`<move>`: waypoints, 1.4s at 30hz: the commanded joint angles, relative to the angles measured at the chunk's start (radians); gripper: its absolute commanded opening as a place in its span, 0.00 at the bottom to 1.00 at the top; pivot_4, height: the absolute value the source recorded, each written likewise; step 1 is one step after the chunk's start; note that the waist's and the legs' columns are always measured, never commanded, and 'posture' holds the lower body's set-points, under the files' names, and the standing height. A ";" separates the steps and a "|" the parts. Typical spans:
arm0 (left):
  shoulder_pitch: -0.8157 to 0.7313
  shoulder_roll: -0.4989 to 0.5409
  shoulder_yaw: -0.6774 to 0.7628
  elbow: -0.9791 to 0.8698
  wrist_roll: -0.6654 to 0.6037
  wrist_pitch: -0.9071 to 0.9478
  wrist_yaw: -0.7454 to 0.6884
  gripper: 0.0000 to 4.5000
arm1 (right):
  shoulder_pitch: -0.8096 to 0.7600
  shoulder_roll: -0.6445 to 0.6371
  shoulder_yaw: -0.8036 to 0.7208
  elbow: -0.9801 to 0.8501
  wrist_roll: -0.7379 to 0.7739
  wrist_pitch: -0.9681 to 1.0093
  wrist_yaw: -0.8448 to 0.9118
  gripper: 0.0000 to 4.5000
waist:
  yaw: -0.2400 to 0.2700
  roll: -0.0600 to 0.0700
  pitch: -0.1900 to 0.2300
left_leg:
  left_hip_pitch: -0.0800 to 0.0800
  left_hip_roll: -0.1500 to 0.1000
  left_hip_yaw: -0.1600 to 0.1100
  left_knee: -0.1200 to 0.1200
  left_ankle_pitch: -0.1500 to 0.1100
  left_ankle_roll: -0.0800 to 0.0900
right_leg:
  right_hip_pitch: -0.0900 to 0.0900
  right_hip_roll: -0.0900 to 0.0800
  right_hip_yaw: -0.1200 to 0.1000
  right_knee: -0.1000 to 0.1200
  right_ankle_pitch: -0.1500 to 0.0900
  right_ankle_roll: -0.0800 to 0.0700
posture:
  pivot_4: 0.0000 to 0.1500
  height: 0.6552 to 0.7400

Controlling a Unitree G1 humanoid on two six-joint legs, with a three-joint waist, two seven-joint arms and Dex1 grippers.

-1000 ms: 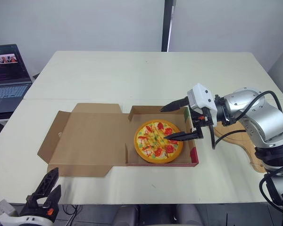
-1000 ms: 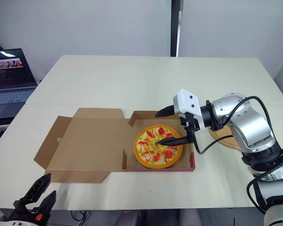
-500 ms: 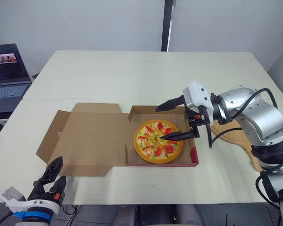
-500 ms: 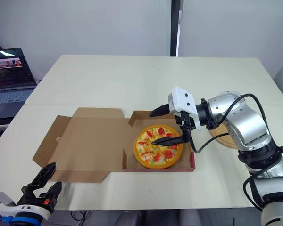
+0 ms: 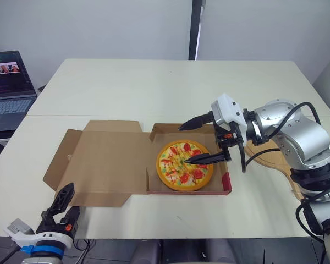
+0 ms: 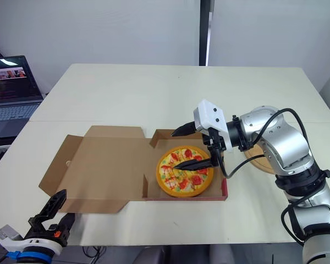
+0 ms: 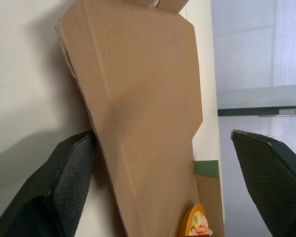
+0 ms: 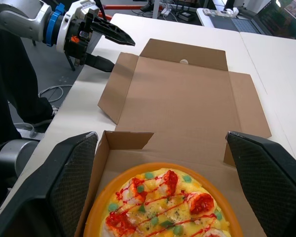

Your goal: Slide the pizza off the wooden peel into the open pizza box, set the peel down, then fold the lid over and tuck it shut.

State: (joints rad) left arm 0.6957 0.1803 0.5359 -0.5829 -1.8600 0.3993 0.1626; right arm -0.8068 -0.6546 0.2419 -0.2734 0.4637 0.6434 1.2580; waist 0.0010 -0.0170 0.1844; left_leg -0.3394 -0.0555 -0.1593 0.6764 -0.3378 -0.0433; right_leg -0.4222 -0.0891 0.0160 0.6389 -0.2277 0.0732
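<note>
Pizza (image 5: pixel 185 165) lies inside the pizza box (image 5: pixel 179 128), whose lid (image 5: pixel 107 159) is spread flat on the table (image 5: pixel 154 88). The right gripper (image 5: pixel 184 144) hovers over the pizza, fingers wide apart. The left gripper (image 5: pixel 72 198) (equally wide) is near the lid's front corner. The peel (image 5: pixel 267 158) rests beside the box.

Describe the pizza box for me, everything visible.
The pizza box is plain brown cardboard with a red outer front wall, lying fully open on the white table. Its lid lies flat toward the robot's left, side flaps unfolded. The shallow tray, walls upright, holds the pizza. The open right gripper hovers over the tray; the open left gripper sits near the lid's near corner.
</note>
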 commanded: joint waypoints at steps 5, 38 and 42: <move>-0.046 0.030 0.049 0.079 0.014 -0.014 -0.049 0.51 | -0.032 -0.002 -0.009 -0.031 0.010 -0.005 0.004 1.00 | 0.000 0.000 0.000 | 0.000 0.000 0.000 0.000 0.000 0.000 | 0.000 0.000 0.000 0.000 0.000 0.000 | 1.00 1.00; -0.056 0.079 0.094 0.211 0.068 0.122 -0.202 0.41 | -0.020 -0.006 -0.016 -0.023 -0.001 -0.018 -0.014 1.00 | -0.002 0.000 0.000 | -0.005 0.000 -0.002 -0.001 0.000 0.000 | -0.001 0.000 -0.002 -0.010 0.002 0.002 | 1.00 1.00; -0.056 0.077 0.101 0.218 0.066 0.124 -0.207 0.55 | -0.023 -0.005 -0.015 -0.020 -0.002 -0.019 -0.013 1.00 | -0.002 0.000 0.000 | -0.006 0.000 -0.002 -0.001 0.001 -0.003 | -0.001 0.000 -0.002 -0.010 0.002 0.002 | 1.00 1.00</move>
State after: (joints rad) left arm 0.6273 0.2578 0.6099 -0.3592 -1.7929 0.5208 -0.0363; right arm -0.8081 -0.6557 0.2421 -0.2722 0.4540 0.6387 1.2424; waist -0.0008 -0.0165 0.1846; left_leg -0.3451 -0.0554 -0.1614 0.6749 -0.3364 -0.0461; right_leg -0.4237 -0.0890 0.0141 0.6286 -0.2259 0.0756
